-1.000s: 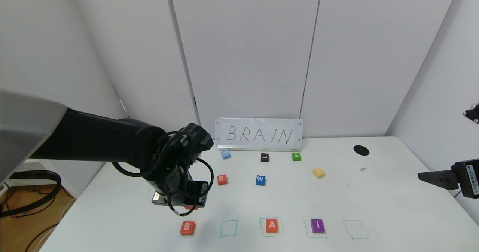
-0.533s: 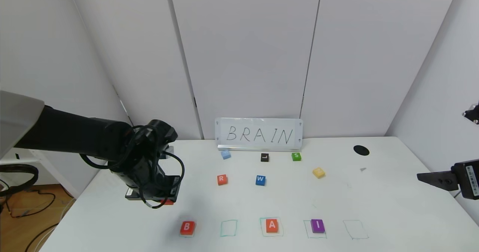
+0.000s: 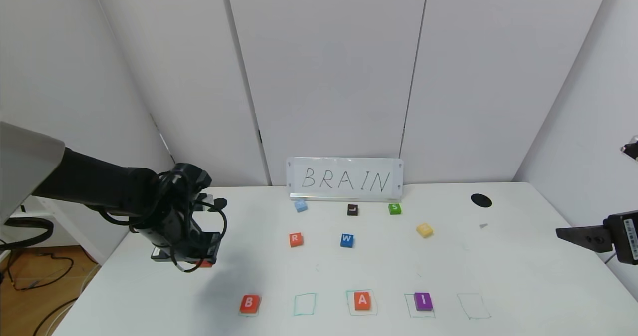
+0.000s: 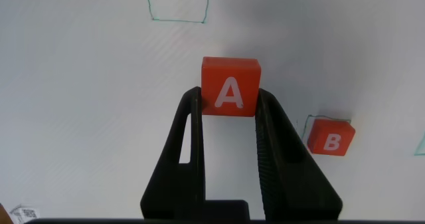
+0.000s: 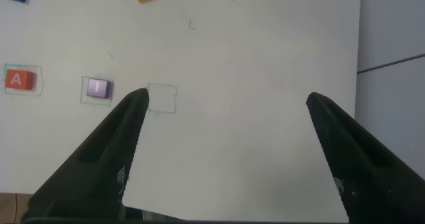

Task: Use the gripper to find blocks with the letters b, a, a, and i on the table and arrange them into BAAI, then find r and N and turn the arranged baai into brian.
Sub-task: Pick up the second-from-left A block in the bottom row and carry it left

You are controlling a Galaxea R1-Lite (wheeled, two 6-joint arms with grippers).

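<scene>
My left gripper (image 3: 202, 261) hangs over the left part of the table (image 3: 523, 276), shut on an orange A block (image 4: 230, 86) held between its fingertips above the surface. In the front row lie the orange B block (image 3: 249, 303), a second orange A (image 3: 362, 300) and the purple I (image 3: 423, 300), each on a green drawn square. The square between B and A (image 3: 304, 304) is bare. The orange R (image 3: 295, 239) and yellow N (image 3: 424, 230) lie mid-table. My right gripper (image 5: 226, 101) stands open at the right edge, holding nothing.
A blue W (image 3: 347, 240), black L (image 3: 352, 210), green S (image 3: 395, 208) and light blue block (image 3: 300, 206) lie near the BRAIN sign (image 3: 345, 179). Black holes sit at the back right (image 3: 481, 200) and back left (image 3: 217, 204). Another bare square (image 3: 473, 306) is right of the I.
The left arm has swung left and back across the table with the A block in its grip, away from the front row. The right arm has not moved.
</scene>
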